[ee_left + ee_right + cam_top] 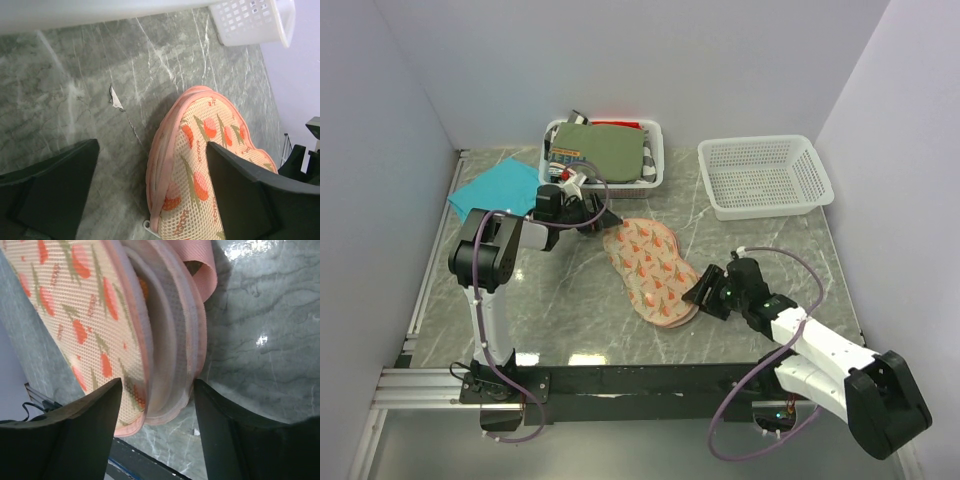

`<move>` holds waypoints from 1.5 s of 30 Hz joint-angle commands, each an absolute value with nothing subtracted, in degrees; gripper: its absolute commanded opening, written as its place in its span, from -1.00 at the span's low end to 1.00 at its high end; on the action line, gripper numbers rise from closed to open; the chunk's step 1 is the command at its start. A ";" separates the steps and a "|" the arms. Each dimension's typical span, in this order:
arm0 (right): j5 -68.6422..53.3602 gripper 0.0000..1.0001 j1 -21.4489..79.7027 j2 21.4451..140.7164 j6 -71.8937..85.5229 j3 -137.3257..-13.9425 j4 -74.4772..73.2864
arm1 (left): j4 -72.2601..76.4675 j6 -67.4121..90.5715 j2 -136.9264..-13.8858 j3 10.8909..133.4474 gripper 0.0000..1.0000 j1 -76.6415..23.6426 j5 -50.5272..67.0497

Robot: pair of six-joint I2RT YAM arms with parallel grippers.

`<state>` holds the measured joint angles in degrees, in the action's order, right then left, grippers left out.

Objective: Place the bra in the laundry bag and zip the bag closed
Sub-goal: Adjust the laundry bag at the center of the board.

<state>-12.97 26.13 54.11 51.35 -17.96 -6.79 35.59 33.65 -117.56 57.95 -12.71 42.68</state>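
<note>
The laundry bag (648, 268), pinkish-beige mesh with orange-red print, lies flat mid-table. My left gripper (605, 222) is open at its far end. In the left wrist view the gripper (152, 150) straddles that end of the bag (200, 165), with the white zipper pull (150, 227) low between the fingers. My right gripper (698, 293) is at the near right end. In the right wrist view it (157, 382) is closing on the bag's edge (165, 355), which gapes in pale layers. A sliver of orange (142, 287) shows inside. The rest of the bra is hidden.
A white basket (655, 130) at the back holds an olive-green garment (605, 148) and other clothes. An empty white mesh basket (760, 140) stands back right and shows in the left wrist view (255, 20). A teal cloth (500, 188) lies far left. Walls enclose three sides.
</note>
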 commanded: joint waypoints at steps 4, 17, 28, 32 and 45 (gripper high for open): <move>-10.29 0.13 26.46 55.11 52.65 -17.31 -1.23 | 41.75 34.89 -118.21 56.69 0.71 -12.75 45.26; -6.68 -0.39 24.26 56.86 48.70 -19.94 -2.37 | 44.30 36.47 -117.25 52.83 -0.04 -13.09 44.04; -8.09 -0.41 19.16 66.70 40.79 -27.67 -1.32 | 47.02 39.46 -111.36 43.08 -0.17 -14.50 38.59; -6.68 -0.38 18.63 71.36 37.71 -32.77 -3.07 | 47.81 41.22 -106.45 37.98 -0.15 -16.17 33.94; -0.52 -0.34 15.21 83.48 30.59 -46.57 -8.35 | 27.46 45.61 -82.28 24.44 0.12 -24.78 8.54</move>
<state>-2.57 16.95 80.66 34.28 -41.80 -7.49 36.86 44.31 -90.21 25.82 -21.58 18.98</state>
